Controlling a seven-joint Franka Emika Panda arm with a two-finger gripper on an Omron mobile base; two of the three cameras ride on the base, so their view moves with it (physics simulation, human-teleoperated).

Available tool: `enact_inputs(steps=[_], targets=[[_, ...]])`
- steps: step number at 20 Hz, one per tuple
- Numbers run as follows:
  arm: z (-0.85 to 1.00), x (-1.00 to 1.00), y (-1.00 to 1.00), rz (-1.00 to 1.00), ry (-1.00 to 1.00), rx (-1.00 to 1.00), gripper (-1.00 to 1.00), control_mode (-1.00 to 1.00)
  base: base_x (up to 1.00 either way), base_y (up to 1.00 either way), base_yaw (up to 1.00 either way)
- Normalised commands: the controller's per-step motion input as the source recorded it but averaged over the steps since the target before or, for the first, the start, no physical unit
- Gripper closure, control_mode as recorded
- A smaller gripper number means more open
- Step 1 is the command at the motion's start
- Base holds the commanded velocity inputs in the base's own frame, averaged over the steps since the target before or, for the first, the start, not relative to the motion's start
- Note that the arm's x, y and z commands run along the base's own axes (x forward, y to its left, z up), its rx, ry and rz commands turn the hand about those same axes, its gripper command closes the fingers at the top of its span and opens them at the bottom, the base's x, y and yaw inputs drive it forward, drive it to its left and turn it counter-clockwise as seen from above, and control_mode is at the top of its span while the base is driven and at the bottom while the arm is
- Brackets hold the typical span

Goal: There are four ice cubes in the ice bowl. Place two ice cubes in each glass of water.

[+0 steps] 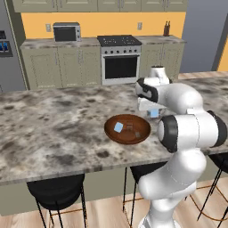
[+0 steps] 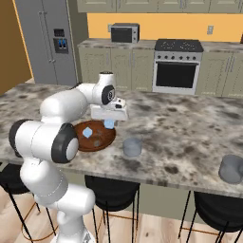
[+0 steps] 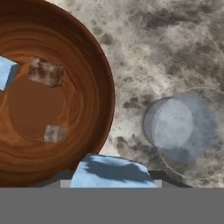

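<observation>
Above the near rim of the ice bowl (image 2: 93, 136), our end effector (image 2: 109, 123) hung with its jaws drawn in on one pale-blue ice cube (image 2: 109, 124), lifted clear of the wood and carried between the fingers; in the hand view that ice cube (image 3: 113, 172) sat right at the bottom edge, just over the bowl's edge. We judged the step in hand to be the carry: a cube had been picked and was on its way to a glass. Inside the ice bowl (image 3: 87, 65) we counted three more: one blue cube (image 3: 6, 72) at the far side and two that showed brownish and see-through against the wood, one higher (image 3: 46, 72) and one lower (image 3: 55, 133). So, by our reading, no cube had yet reached the water.

Just beside the bowl on the marble tabletop (image 2: 190, 128) stood the nearer glass of water (image 2: 132, 146), seen from above in the hand view (image 3: 183, 129) as a grey-blue ring, apart from the bowl's rim. The second glass (image 2: 232, 169) stood well apart, near the tabletop's front edge towards the right.

We reckoned the next move called for a short sideways shift until the held cube hung squarely over the nearer glass's mouth, then a lowering and an opening of the jaws, keeping the cube clear of the rim so it dropped inside rather than bouncing onto the tabletop.
</observation>
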Motion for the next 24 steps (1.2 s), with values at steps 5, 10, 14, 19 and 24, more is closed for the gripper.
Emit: enact_inputs(steps=[5, 10, 14, 19, 24], targets=[[-0.14, 0.00, -0.52, -0.11, 0.09, 0.02, 1.00, -1.00, 0.00, 0.00, 0.00], [-0.24, 0.10, -0.88, -0.04, -0.01, 0.14, 1.00, -1.00, 0.00, 0.00, 0.00], [-0.18, 0.46, -0.22, 0.00, -0.01, 0.03, 1.00, -1.00, 0.00, 0.00, 0.00], [-0.43, 0.30, 0.00, 0.01, -0.01, -0.02, 1.00, -1.00, 0.00, 0.00, 0.00], [-0.48, 0.02, -0.09, 0.01, 0.00, -0.04, 1.00, -1.00, 0.00, 0.00, 0.00]])
